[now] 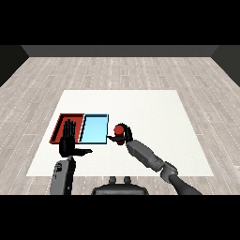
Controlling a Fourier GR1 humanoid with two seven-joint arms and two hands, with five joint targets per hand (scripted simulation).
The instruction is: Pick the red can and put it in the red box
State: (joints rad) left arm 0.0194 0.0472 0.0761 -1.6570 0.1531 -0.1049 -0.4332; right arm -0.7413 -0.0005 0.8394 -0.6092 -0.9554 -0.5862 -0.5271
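The red can [119, 130] stands just right of the light blue tray [93, 128], near its right edge. My right hand [125, 136] is curled round the can, with the thumb reaching left toward the blue tray. The red tray [61, 123] lies left of the blue one. My left hand [69, 142] is held up flat with straight fingers over the red tray's near edge, thumb pointing right; it holds nothing and hides part of that tray.
Both trays lie side by side on the white table [150, 112], toward its left half. The right forearm [149, 158] crosses the table's near part from the lower right. Wooden floor surrounds the table.
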